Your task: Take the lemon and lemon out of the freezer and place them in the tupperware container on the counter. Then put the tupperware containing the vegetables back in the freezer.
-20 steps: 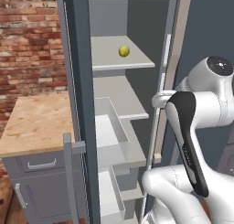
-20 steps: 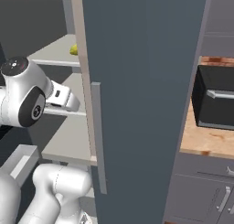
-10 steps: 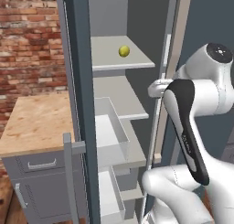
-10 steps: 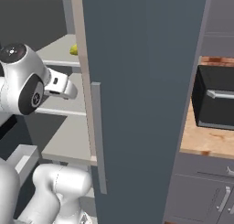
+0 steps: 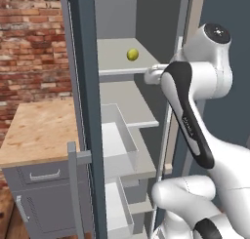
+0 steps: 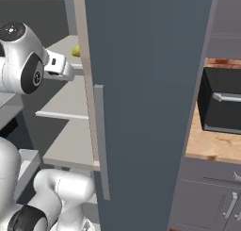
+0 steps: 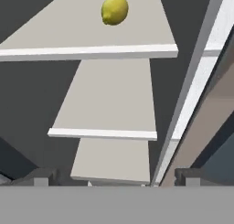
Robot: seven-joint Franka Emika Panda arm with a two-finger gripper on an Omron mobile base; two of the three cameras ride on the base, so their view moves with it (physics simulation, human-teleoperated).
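Brick wall (image 5: 29, 43) backs the left of the scene, with the tan counter (image 5: 39, 130) below it over grey cabinets. Right of that stands the freezer (image 5: 85, 111), door swung open, pale shelves stepping down inside and white bins low in the opening. One lemon (image 5: 132, 54) sits alone near the middle of the upper shelf (image 5: 117, 62), well back from its front lip; in the hand view that lemon (image 7: 114, 9) lies high in the picture, beyond the shelf's white edge. A second lemon and the tupperware container I cannot make out. Further right, the end effector (image 5: 152, 76) hovers at the shelf's front edge, its fingers spread wide with nothing between them. Farthest right, past the open door (image 6: 146, 93), a dark microwave (image 6: 221, 100) rests on another stretch of counter.

Risks, as I judge them: the end effector sits about level with the shelf lip, so a straight push forward could strike that edge instead of clearing it. The fruit is round and loose; a nudge from one finger before both close could roll it toward the back wall or off the side. The arm's elbow is close to the door frame, and a wide swing may clip it.
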